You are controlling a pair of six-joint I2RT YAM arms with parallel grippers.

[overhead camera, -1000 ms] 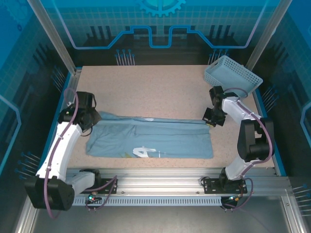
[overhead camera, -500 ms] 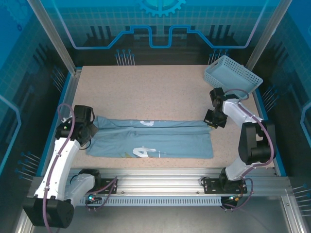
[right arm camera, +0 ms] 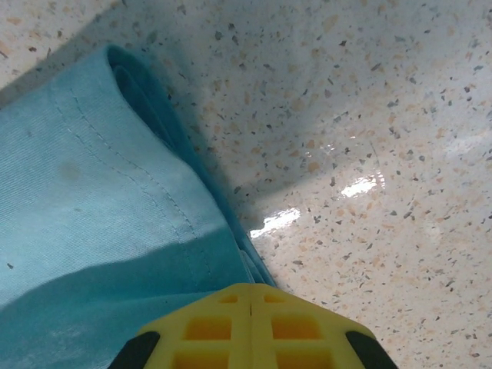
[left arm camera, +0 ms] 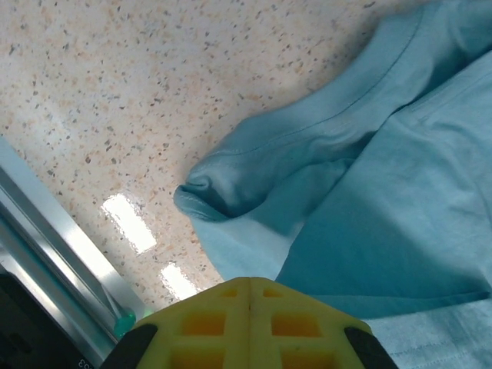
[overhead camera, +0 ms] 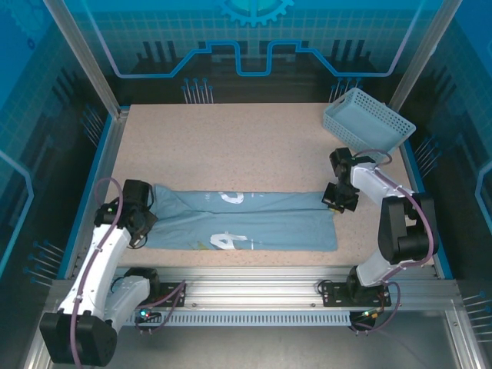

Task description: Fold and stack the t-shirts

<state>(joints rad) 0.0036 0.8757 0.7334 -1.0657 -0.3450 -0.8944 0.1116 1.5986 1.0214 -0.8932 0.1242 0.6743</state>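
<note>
Looking down from the top external view: pale blue-grey t-shirt (overhead camera: 254, 224) lies folded into a long band across the near part of the speckled counter (overhead camera: 231, 146), with white block letters showing on top. The left hand (overhead camera: 144, 229) sits at the band's left end, cloth bunched right against it. The right hand (overhead camera: 330, 203) sits at the band's far right corner. A light blue lattice basket (overhead camera: 367, 119) stands beyond the right hand, well apart from the shirt.

Left wrist view: the left hand (left arm camera: 250, 300) is clenched, its yellow fingers (left arm camera: 207, 327) pressed together on the t-shirt (left arm camera: 400, 223), which runs in under the tips. Just ahead of the hand the cloth lies rolled and rumpled, a stitched hem showing. Bare counter (left arm camera: 100, 100) lies beyond that.

Right wrist view: the right hand (right arm camera: 252, 304) is likewise clenched, yellow fingers (right arm camera: 207, 334) meeting and grasping the t-shirt (right arm camera: 77, 200) at its folded edge. Cloth spreads to one side of the hand and glossy counter (right arm camera: 369, 115) to the other.
</note>
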